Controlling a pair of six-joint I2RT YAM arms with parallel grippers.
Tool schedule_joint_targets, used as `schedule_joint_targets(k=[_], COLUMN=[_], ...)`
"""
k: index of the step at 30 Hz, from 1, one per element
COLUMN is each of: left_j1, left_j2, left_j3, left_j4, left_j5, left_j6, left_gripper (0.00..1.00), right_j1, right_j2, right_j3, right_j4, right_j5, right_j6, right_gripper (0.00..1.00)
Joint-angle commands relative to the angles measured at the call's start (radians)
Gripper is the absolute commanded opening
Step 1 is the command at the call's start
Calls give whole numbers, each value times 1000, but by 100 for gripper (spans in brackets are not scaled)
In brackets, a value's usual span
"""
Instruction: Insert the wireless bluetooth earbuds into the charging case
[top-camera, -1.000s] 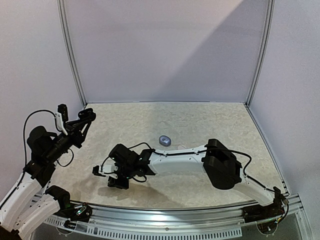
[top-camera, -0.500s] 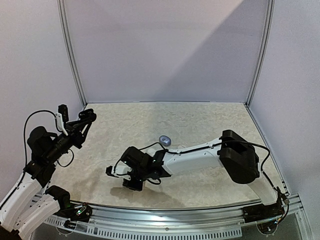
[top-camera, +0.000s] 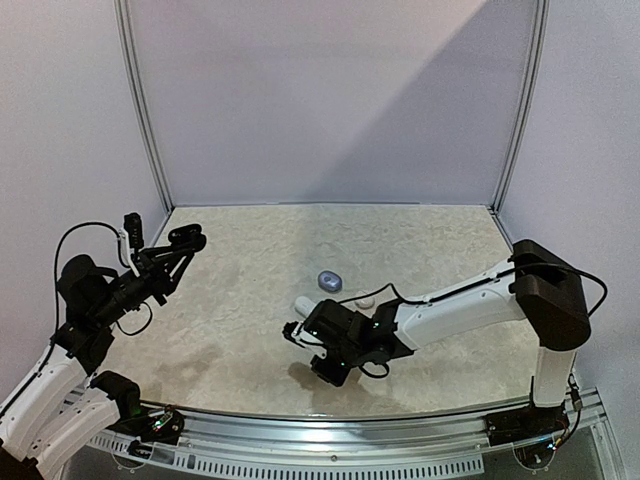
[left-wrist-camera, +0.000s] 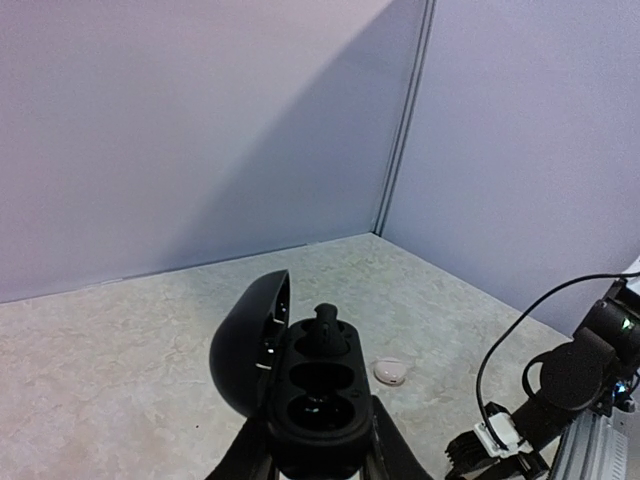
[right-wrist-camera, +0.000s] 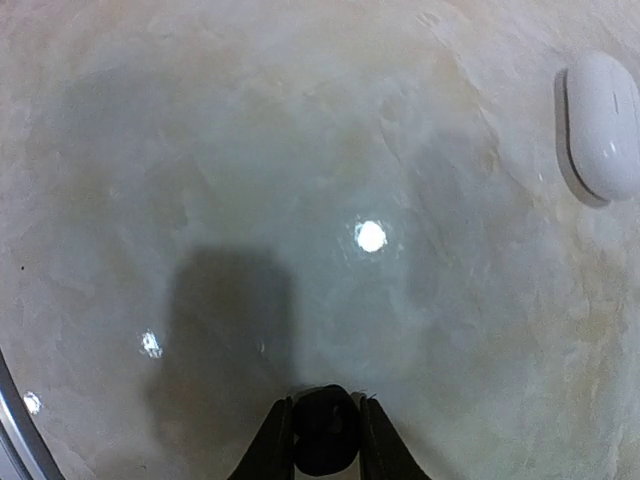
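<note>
Earbud (right-wrist-camera: 323, 435), black: pinched between the right gripper's (right-wrist-camera: 323, 450) fingertips, low over the table (right-wrist-camera: 200, 150). Second earbud (left-wrist-camera: 325, 325), black: seated in the far well of the charging case (left-wrist-camera: 318, 420), lid open, clamped by the left gripper (left-wrist-camera: 318, 458), raised. White case (right-wrist-camera: 605, 125): on the table, well apart.

You're seeing white shells covering the left arm (top-camera: 35, 392) and right arm (top-camera: 458, 301), black housings (top-camera: 548, 300) bulging at the joints, black cables (top-camera: 590, 283) looping alongside, and black fingers (right-wrist-camera: 270, 452) tapering on the right gripper (right-wrist-camera: 324, 405).
</note>
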Motion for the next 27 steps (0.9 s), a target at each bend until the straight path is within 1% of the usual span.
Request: schedule_joint_targets(k=[1, 3, 6, 9, 13, 15, 17, 19, 20, 21, 23, 24, 27], left_j1=[10, 9, 9, 9, 9, 10, 9, 9, 10, 9, 9, 9, 10], left_j2=[13, 13, 15, 15, 11, 11, 12, 11, 12, 10, 7, 7, 7], left_j3=[-16, -19, -22, -23, -23, -23, -25, -27, -27, -27, -28, -27, -27], left_j4=[50, 57, 62, 61, 59, 59, 65, 70, 72, 73, 72, 70, 70], left_j5=[89, 99, 103, 105, 105, 105, 106, 108, 108, 106, 104, 103, 102], left_j6=[-31, -30, -26, -24, -16, -13, -13, -12, -12, -11, -8, -6, -4], left_gripper=[0, 0, 0, 0, 0, 0, 0, 0, 0, 0, 0, 0, 0], right_j1=[-10, -11, -10, -13, -31, -45, -69, -100, -118, -134, -155, -160, -165], right_j2=[-39, -60, -65, -47, -42, -47, -62, -81, -86, -86, -74, -66, -16], right_j3=[-106, -119, -92, -28, 62, 111, 157, 184, 198, 213, 233, 243, 270], right_j4=[-121, -129, -157, -215, -293, -344, -380, -395, -403, -412, -429, -440, -449], right_j5=[34, 34, 21, -13, -87, -110, -178, -238, -268, -282, -259, -245, -240], right_j6=[155, 167, 151, 112, 61, 30, 2, -27, -36, -42, -57, -70, -129], right_gripper=[23, 25, 33, 43, 54, 57, 59, 59, 57, 52, 37, 32, 28])
